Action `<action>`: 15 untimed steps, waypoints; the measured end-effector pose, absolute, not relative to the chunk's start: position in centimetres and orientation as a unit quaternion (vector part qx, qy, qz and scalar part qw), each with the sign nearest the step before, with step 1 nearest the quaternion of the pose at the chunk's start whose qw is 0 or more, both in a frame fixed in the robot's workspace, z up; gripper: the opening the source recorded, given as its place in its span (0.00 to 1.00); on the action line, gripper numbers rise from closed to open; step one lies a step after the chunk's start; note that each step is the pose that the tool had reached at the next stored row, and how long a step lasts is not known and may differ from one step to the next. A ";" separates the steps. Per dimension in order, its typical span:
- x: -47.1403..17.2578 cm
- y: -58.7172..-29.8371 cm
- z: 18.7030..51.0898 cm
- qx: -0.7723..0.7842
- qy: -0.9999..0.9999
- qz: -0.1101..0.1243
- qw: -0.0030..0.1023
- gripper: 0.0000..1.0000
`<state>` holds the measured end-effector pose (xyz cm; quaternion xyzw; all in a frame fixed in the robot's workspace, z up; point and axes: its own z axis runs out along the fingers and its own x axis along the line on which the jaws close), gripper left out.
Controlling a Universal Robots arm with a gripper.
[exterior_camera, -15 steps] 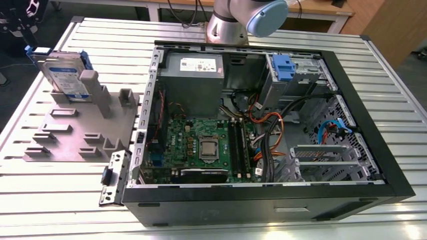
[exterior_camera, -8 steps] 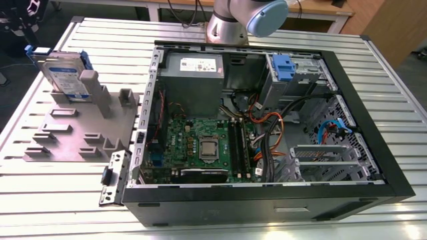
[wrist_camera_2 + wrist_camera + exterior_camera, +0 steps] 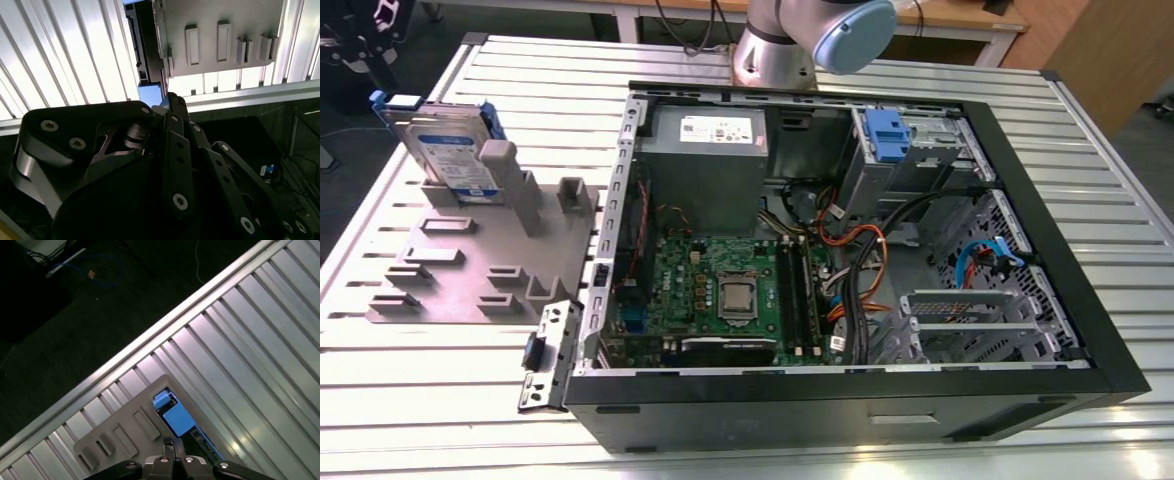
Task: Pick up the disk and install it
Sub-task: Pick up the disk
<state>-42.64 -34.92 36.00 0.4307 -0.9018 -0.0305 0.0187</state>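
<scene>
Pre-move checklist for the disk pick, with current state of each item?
1. Disk upright in grey fixture: ok.
2. End effector open for the grasp: not ok, it is shut.
3. End effector lined up near the disk: ok, the blue carrier sits just past it in the first wrist view.
4. Disk gripped: not ok, nothing held.
5. Computer case side open: ok.
6. Drive cage slot free: cannot tell.
</scene>
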 end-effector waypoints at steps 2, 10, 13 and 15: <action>-42.6 -34.9 36.0 0.439 -0.898 -0.030 0.019 0.11; -42.6 -34.9 36.0 0.457 -0.889 -0.030 0.020 0.11; -42.6 -34.9 36.0 0.458 -0.888 -0.030 0.020 0.11; -42.6 -34.9 36.0 0.458 -0.888 -0.030 0.020 0.11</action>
